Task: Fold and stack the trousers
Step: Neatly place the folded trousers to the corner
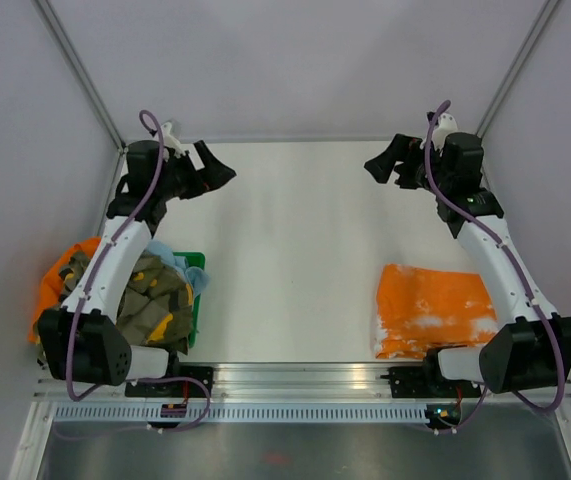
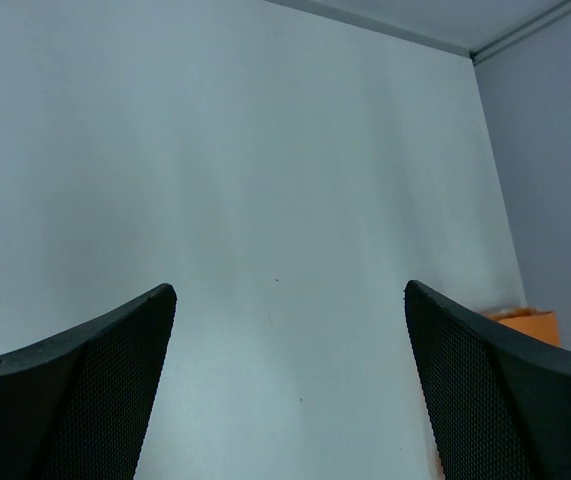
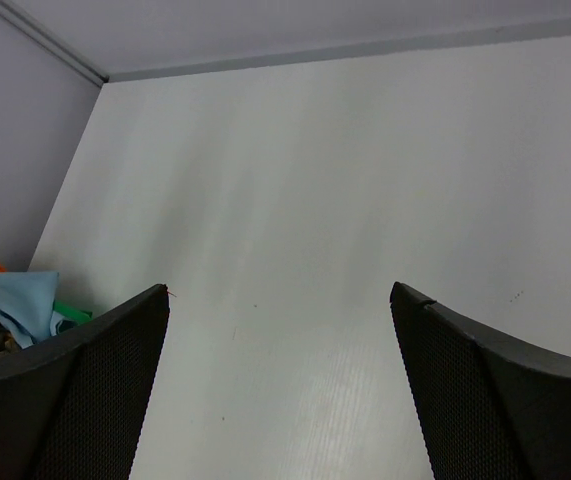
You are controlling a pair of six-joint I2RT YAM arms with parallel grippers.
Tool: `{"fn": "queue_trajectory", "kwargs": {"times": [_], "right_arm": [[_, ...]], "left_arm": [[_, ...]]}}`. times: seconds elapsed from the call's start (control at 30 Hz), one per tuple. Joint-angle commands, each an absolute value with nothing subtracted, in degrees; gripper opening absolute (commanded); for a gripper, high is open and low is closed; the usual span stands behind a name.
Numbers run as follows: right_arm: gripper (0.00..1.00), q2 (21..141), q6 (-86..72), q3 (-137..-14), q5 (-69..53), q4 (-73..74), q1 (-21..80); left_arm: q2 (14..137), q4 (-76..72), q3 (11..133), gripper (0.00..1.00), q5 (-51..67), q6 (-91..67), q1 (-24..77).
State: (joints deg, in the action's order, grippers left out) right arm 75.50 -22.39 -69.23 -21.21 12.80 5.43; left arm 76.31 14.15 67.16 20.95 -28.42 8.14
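Both the left pincer (image 1: 220,180) and the right pincer (image 1: 377,170) are spread wide and empty, and the folded trousers (image 1: 433,310) at the lower right could get messed up if the right arm bumps them.

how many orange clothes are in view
2. The folded orange trousers lie flat on the table at its near right; a crumpled orange garment sits at the left edge of the clothes pile, near left. More could be buried in that pile.

White table (image 1: 295,250) — folded trousers (image 1: 433,310), green basket (image 1: 195,325).
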Motion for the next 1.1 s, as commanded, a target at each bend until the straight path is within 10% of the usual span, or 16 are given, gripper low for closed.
{"fn": "queue_trajectory", "kwargs": {"times": [0.0, 0.6, 1.07], "right_arm": [[0.98, 74.5, -19.7, -74.0, -20.9, 10.5, 5.2], [0.98, 48.3, -18.3, -51.5, -10.4, 6.2, 5.2], [0.98, 26.0, -22.8, -37.9, -9.8, 6.0, 5.3]], "left_arm": [[76.9, 22.9, 73.8, 1.00, 31.7, -18.4, 5.4], [26.1, 21.5, 48.1, 1.00, 7.8, -7.5, 5.4], [16.9, 29.5, 42.2, 1.00, 5.0, -14.5, 5.4]]}}
